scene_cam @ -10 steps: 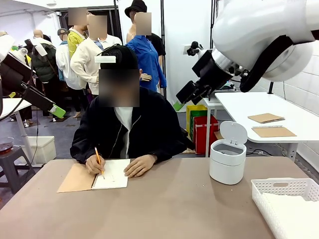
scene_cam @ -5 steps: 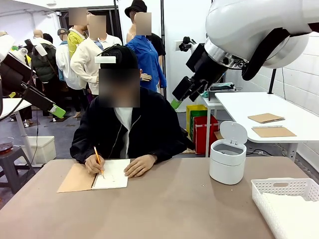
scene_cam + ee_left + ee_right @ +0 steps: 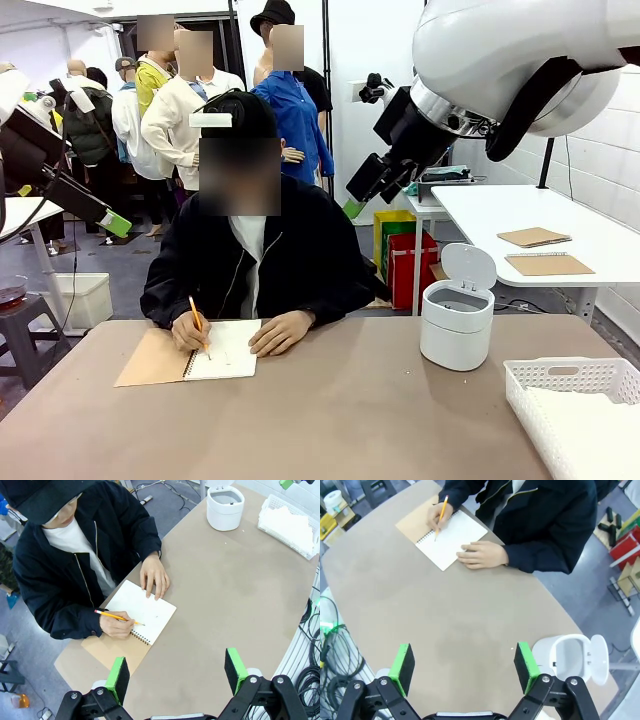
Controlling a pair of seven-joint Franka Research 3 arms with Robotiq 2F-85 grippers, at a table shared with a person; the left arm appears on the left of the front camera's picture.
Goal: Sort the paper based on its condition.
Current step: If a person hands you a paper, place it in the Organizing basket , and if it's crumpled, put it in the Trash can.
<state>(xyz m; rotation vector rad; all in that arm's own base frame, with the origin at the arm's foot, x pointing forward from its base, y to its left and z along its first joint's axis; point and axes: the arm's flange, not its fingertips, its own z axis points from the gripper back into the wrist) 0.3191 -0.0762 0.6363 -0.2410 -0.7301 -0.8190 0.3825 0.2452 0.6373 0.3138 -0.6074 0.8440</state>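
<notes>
Front view: where's the paper (image 3: 585,425)?
— In the basket (image 3: 560,375), right of the bin (image 3: 457,320).
Left wrist view?
— There the left tool (image 3: 177,672) gapes wide; basket beside the bin.
Right wrist view?
— Here the right tool (image 3: 464,667) is spread wide, near the bin.

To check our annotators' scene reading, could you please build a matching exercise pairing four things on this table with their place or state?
Things:
1. spiral notebook
2. white bin
3. white basket
4. pencil

Place or state:
A. lid tipped up
B. held in a hand
C. lying open on the table, far side
D. at the near right corner in the front view

Pairs: 1-C, 2-A, 3-D, 4-B
</notes>
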